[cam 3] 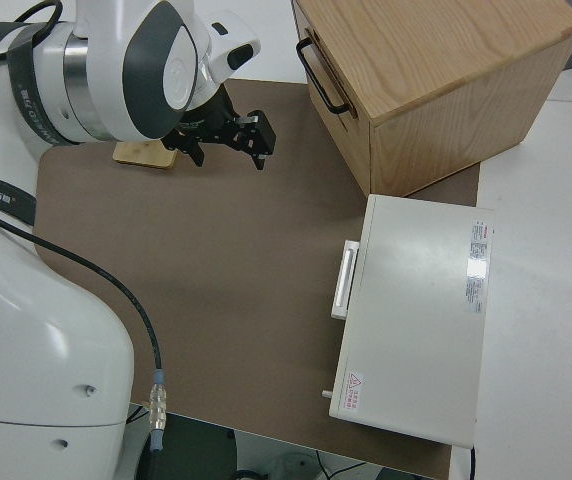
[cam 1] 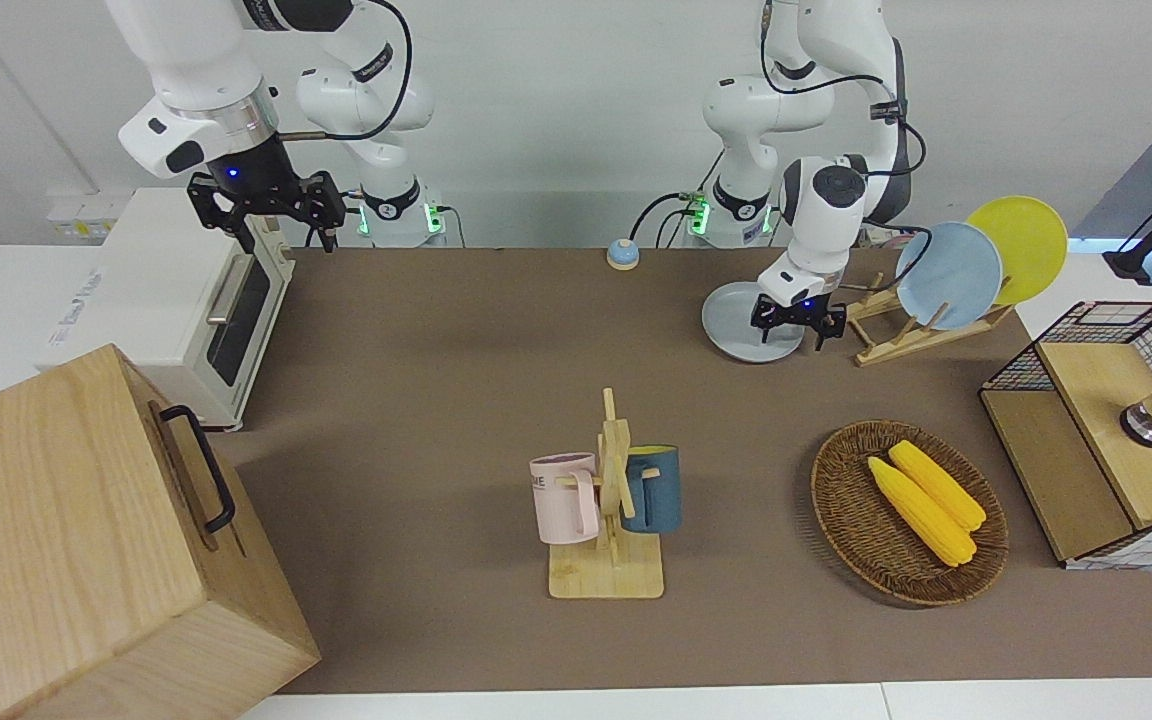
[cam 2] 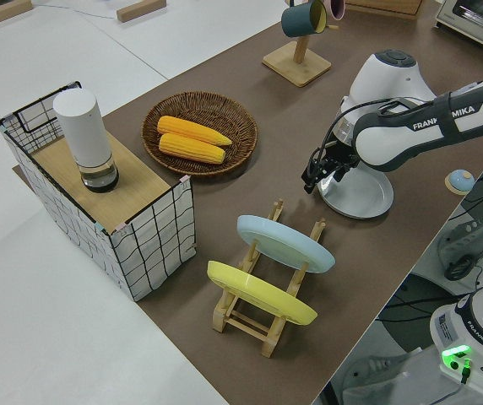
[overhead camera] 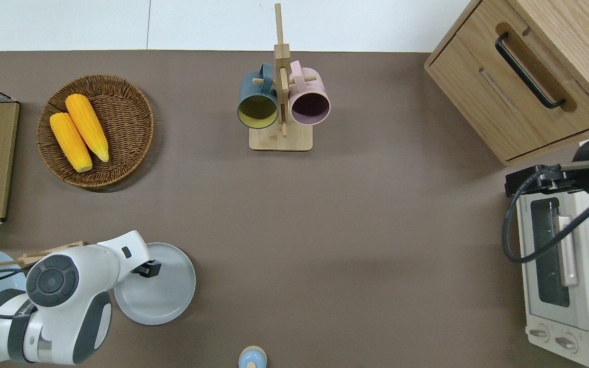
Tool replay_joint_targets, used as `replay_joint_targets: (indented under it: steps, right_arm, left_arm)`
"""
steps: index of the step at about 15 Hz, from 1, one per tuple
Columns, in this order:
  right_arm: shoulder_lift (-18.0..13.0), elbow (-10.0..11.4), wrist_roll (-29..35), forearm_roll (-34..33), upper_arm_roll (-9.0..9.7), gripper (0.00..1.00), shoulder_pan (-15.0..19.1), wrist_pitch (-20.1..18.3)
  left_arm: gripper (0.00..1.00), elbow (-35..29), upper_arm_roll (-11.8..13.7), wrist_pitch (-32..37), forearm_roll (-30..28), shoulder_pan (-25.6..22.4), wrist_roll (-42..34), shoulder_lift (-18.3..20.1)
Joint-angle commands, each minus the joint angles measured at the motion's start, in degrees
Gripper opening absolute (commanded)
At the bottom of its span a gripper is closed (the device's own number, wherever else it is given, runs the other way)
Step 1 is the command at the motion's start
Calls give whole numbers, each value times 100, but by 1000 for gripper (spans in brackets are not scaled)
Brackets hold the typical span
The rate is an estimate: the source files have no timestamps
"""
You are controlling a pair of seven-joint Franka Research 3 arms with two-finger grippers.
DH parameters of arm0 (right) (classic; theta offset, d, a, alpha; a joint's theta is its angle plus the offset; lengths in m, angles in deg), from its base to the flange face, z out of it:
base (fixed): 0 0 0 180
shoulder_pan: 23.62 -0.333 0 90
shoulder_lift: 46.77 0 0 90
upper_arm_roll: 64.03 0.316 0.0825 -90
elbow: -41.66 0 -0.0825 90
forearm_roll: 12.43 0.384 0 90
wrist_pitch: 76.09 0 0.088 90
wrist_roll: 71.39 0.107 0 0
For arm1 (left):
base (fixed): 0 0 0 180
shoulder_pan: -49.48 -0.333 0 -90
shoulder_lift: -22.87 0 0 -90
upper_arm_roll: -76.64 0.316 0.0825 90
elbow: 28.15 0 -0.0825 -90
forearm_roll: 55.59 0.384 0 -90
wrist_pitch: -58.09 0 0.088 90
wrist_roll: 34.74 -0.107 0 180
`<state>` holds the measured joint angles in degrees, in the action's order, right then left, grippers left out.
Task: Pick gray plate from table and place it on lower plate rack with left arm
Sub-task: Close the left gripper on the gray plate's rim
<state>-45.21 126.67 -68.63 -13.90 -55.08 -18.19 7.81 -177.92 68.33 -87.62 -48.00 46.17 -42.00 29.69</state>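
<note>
Left gripper (cam 1: pixel 800 317) is hovering, fingers open and empty, over the gray plate (overhead camera: pixel 164 296) lying near the rack (cam 2: pixel 263 316) (right arm parked); judged need: pinching the rim squarely before lifting.

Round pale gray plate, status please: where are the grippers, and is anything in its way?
Left gripper open, low over gray plate. Plate flat on brown table, beside light-wood plate rack. Rack holds blue plate and yellow plate. Right arm parked.
</note>
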Motion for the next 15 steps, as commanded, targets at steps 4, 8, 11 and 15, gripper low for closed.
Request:
replay_joint_targets:
  steps: [4,8,11,15]
  right_arm:
    - [2,-37,22,15,-34,983,-42,-5]
    - [2,-37,22,15,-34,983,-42,-5]
    - [2,-37,22,15,-34,983,-42,-5]
    - [2,-37,22,15,-34,983,-42,-5]
  left_arm:
    - [808,-79,13,-212,111,85,67,-75]
    - [154,-105,13,-203,120,164,76,-66]
    - [0,-105,4,-203,111,182,76,-49]
    - [0,-105,4,-203,111,182,67,-49]
